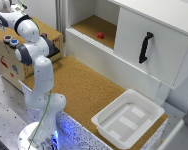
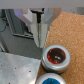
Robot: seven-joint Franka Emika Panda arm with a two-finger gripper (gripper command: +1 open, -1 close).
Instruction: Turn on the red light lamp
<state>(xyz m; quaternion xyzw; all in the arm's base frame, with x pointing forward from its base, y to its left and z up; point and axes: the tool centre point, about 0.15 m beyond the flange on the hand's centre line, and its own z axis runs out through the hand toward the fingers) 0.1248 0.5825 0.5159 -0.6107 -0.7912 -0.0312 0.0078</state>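
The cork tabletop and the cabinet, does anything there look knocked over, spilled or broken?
Nothing stands out. The white tray sits flat on the cork tabletop, the small red object rests in the open cabinet, and nothing looks spilled or damaged.

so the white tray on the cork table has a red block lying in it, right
Not quite. The white tray on the cork table holds no block; the exterior view shows it empty. The small red block sits inside the open compartment of the white cabinet, beside the door with the black handle.
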